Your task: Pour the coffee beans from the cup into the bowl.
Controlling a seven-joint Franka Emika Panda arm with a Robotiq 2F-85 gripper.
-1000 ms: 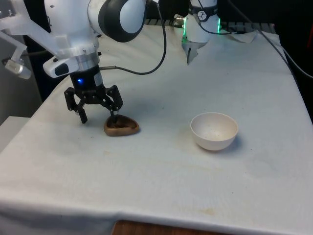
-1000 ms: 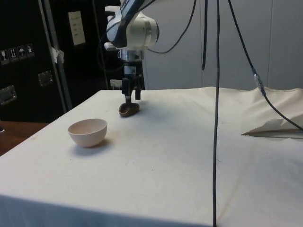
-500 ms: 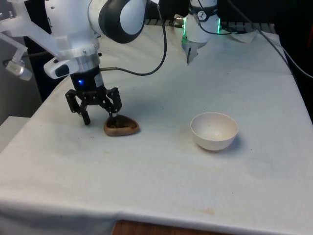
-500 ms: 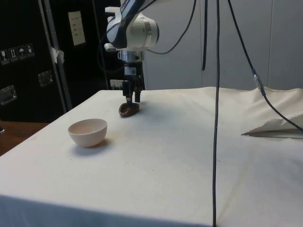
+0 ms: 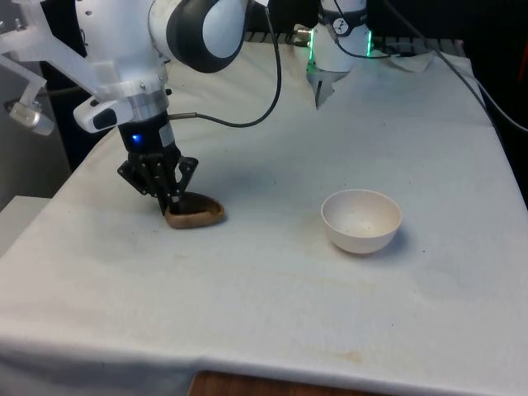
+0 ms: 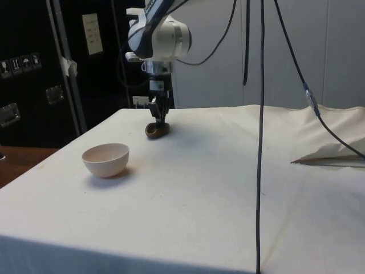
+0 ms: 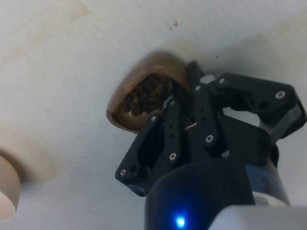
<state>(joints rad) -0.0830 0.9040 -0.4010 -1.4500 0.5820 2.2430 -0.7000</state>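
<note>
Pinching the rim of the brown cup (image 5: 195, 214), the jaws (image 5: 172, 200) stand pressed together on its wall — one finger inside among the coffee beans (image 7: 146, 95), the other outside. The cup sits on the white-clothed counter (image 5: 272, 297), to the front view's left of the white bowl (image 5: 360, 220) and well apart from it. The bowl stands upright on the cloth. From the side, the jaws (image 6: 158, 120) come down onto the cup (image 6: 157, 131) beyond the bowl (image 6: 106, 159).
</note>
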